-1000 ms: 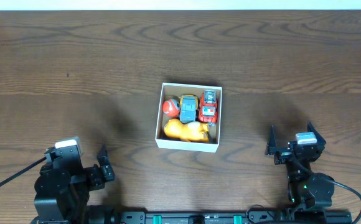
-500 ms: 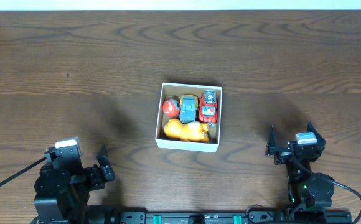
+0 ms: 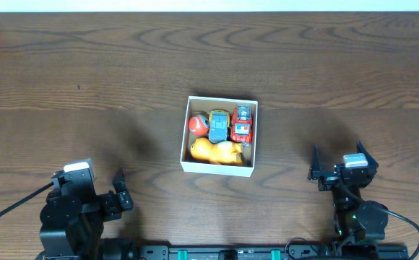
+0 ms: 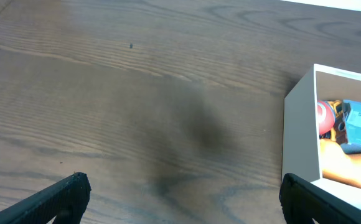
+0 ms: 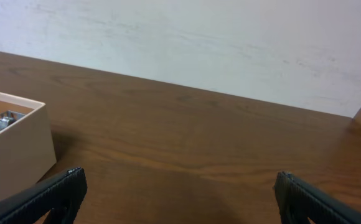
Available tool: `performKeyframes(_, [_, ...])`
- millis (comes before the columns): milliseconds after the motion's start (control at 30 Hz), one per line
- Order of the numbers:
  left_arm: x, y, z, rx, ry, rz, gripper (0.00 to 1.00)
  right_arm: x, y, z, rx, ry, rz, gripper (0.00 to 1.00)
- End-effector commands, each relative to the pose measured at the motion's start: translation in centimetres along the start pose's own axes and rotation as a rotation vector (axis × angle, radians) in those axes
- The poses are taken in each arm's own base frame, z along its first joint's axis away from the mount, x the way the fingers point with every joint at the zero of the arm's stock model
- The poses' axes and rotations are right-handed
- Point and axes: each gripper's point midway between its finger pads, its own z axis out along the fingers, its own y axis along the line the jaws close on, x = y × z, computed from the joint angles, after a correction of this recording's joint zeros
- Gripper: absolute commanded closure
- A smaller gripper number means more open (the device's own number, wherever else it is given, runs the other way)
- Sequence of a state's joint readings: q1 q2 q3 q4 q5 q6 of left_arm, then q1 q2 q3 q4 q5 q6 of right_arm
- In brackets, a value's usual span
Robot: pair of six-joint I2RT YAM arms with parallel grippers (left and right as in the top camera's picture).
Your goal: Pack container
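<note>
Two claws sit low at the near edge of the desk (image 3: 87, 72), one at each corner, and both are spread wide with nothing between their fingers. The left claw (image 3: 123, 189) shows its two black fingertips far apart at the bottom corners of its own camera view (image 4: 187, 199), with only bare dark wood grain and a soft shadow in the gap. The right claw (image 3: 337, 160) looks the same from its wrist camera (image 5: 180, 196): two black tips apart at the lower corners, and brown desk between them.

Ahead of the left claw and off to its right stands the container (image 3: 217, 167), well apart from it. From the left wrist its white side wall (image 4: 300, 137) rises at the right edge of the view. For the right claw the container lies ahead and to its left, also well apart; only one pale corner (image 5: 15, 155) pokes in at the left of that view.

Inside the container, packed close together, are four toys. A red ball (image 3: 197, 124) sits on the side nearer the left claw, a blue car (image 3: 217, 125) just beside it, and a red car (image 3: 243, 123) on the side nearer the right claw. A yellow-orange toy (image 3: 217, 151) lies across the near side of the container, touching the two cars.

Beyond the right claw, past the far edge of the desk, a pale wall (image 5: 199, 37) fills the top of its view.
</note>
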State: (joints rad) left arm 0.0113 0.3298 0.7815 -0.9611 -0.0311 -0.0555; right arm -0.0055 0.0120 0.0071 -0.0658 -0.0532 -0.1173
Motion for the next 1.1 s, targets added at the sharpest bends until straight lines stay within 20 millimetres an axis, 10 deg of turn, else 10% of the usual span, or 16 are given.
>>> performKeyframes(0, [-0.2, 0.1, -0.1, -0.008, -0.01, -0.009, 0.02, 0.0, -0.1, 0.0, 0.005, 0.0, -0.011, 0.01])
performKeyframes(567, [3.6, 0.7, 1.4, -0.007, -0.129, 0.002, 0.02, 0.0, -0.1, 0.0, 0.005, 0.0, -0.011, 0.01])
performKeyframes(1067, [-1.1, 0.1, 7.6, 0.019, -0.532, -0.026, 0.02, 0.0, -0.1, 0.0, 0.005, 0.0, -0.011, 0.01])
